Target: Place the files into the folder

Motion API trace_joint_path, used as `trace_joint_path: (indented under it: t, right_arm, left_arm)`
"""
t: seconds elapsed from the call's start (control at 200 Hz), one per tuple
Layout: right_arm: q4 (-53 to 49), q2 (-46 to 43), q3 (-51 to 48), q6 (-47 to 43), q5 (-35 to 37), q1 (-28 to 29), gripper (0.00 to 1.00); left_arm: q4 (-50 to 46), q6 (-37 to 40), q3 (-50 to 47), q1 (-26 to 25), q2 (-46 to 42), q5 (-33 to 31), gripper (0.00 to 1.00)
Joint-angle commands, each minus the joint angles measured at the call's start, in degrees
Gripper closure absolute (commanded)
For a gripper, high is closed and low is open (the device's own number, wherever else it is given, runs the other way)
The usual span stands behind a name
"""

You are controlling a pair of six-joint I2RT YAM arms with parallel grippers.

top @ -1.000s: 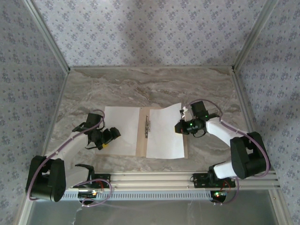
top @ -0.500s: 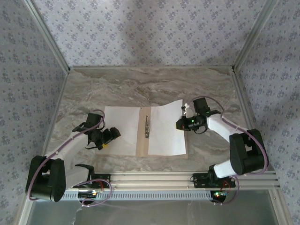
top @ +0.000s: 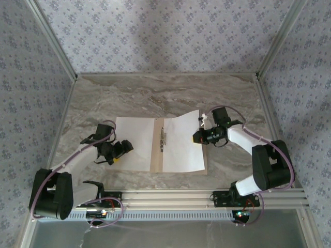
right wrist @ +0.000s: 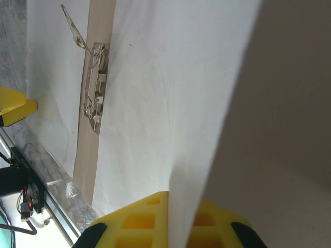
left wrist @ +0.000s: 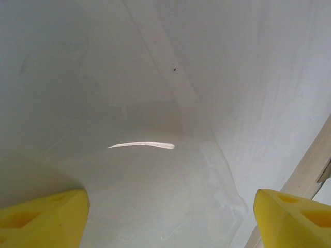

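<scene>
Underneath, marbled tabletop (top: 155,95) bears open folder (top: 156,152); floral-wallpapered walls (top: 165,36), aluminium rails (top: 53,39) around.

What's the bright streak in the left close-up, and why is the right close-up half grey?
Left wrist view: the streak is probably glare on the left sheet, all rather soft. Right wrist view: the right sheet stands up close to the lens, and the shaded folder cover beneath it seems to make that blurry grey. Top external view: even light, sharp.

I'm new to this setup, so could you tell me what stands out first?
An open tan folder lies centred on the table, a white sheet on each half. The right gripper pinches the raised edge of the right sheet; the left gripper hovers open over the left sheet.
</scene>
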Motion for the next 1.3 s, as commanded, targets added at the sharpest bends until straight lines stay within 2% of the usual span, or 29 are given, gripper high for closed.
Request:
trace_joint_path:
  t: [0.0, 0.305, 0.38, 0.485, 0.565, 0.645, 1.024, 1.294]
  right_arm:
    - [-0.7, 0.7, 0.9, -1.5, -1.2, 0.4, 1.0]
    - [-0.7, 1.3, 0.8, -0.7, -0.1, 0.3, 0.97]
    - [-0.6, 1.4, 0.8, -0.6, 0.3, 0.3, 0.92]
    - [-0.3, 1.8, 0.9, -0.1, 1.1, 0.3, 0.78]
    - [-0.2, 2.4, 1.0, 0.1, 1.0, 0.3, 0.74]
    - [0.1, 2.9, 0.9, 0.7, 1.1, 0.3, 0.75]
    - [2.5, 3.0, -0.1, 2.4, 1.5, -0.6, 0.91]
    - [3.6, 2.7, -1.2, 2.8, 1.3, -1.1, 0.95]
  left_arm:
    - [-0.7, 1.5, 1.5, 0.4, 0.5, 1.3, 0.17]
    - [-0.8, 1.4, 1.0, 0.5, 0.0, 1.3, 0.17]
    - [-0.8, 1.4, 0.9, 0.5, -0.1, 1.3, 0.17]
    - [-0.8, 1.4, 0.9, 0.4, -0.1, 1.4, 0.17]
    - [-0.8, 1.4, 0.8, 0.4, -0.2, 1.4, 0.17]
    - [-0.8, 1.3, 0.8, 0.4, -0.2, 1.4, 0.17]
    - [-0.3, 1.1, 0.3, 0.4, -0.2, 1.6, 0.17]
    - [-0.3, 1.1, 0.1, 0.4, -0.1, 1.6, 0.17]
